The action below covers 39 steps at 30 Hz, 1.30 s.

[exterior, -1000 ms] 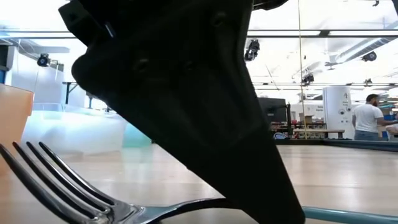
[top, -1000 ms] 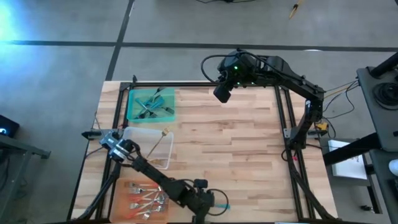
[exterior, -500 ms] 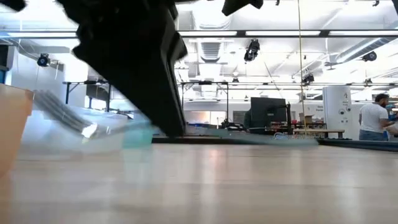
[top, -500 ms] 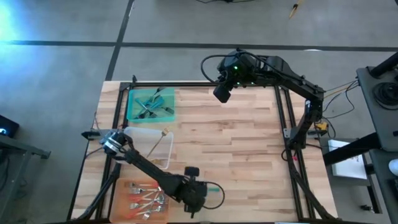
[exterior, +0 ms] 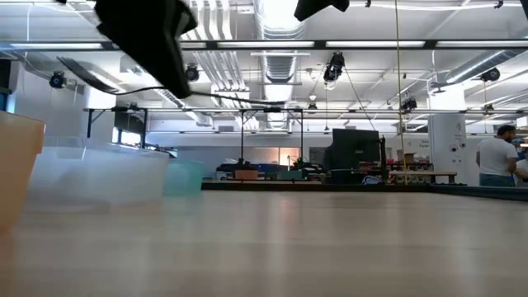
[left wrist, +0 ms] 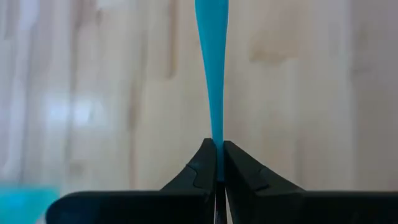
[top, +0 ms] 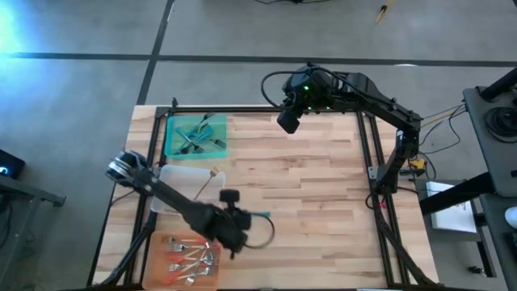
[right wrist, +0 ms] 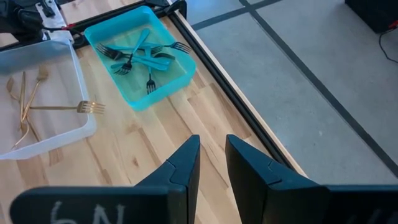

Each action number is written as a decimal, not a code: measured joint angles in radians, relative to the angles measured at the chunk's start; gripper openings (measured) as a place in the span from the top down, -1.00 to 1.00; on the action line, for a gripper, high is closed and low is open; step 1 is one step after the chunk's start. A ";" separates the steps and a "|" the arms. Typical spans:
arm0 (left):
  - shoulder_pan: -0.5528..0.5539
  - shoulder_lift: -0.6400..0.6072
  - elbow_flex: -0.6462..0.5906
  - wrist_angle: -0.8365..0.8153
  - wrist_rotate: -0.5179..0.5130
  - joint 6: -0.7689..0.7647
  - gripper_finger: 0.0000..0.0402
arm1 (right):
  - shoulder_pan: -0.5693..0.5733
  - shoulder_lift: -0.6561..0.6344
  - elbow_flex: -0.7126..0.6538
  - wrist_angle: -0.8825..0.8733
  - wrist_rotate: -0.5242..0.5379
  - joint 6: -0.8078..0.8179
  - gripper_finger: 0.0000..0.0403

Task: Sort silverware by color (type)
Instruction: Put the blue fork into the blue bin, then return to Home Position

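Note:
My left gripper (top: 242, 217) is above the table's near-left part, shut on a teal-handled fork (top: 260, 215). The fork's metal tines (exterior: 87, 74) show in the low view, up beside the dark gripper (exterior: 177, 78). A teal tray (top: 196, 136) at the far left holds several teal forks. A clear tray (top: 190, 190) with gold forks lies nearer. At the near edge an orange tray (top: 190, 259) holds red-handled forks. My right gripper (right wrist: 211, 162) hangs open, with nothing between its fingers, above the table's far edge (top: 289, 121). My left gripper pinches the fork's slim teal handle (left wrist: 217, 140) between its two fingers. The fingers slant down from above and lie across the handle. The rest of the handle (left wrist: 212, 37) runs on past the fingertips. The fork hangs about level, clear of the table.
Bare wooden tabletop (top: 307, 194) spreads over the middle and right. A black frame rail (right wrist: 205, 62) runs along the far edge beside the teal tray (right wrist: 140, 56). A person (exterior: 493, 157) stands far off in the room behind.
My left gripper has risen from low over the table's near edge and gone toward the far-left trays, tipping as it went. It has stayed shut on the fork. The fork lay on the table by the low camera and is now lifted clear.

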<state>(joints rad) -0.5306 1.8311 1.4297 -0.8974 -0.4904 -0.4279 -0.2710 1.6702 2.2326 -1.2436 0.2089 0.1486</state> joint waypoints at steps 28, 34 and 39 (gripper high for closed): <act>1.023 -0.774 -0.639 0.165 0.141 0.302 0.94 | 0.000 0.000 0.000 0.001 0.000 0.000 0.66; 1.088 -0.722 -0.639 0.177 0.133 0.341 0.88 | 0.000 0.000 0.000 0.001 0.000 0.000 0.66; 1.114 -0.690 -0.640 0.180 0.103 0.349 0.81 | 0.000 0.000 0.000 0.001 0.000 0.000 0.66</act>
<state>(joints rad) 0.5831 1.1412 0.7898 -0.7172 -0.3873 -0.0790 -0.2707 1.6703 2.2326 -1.2427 0.2089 0.1486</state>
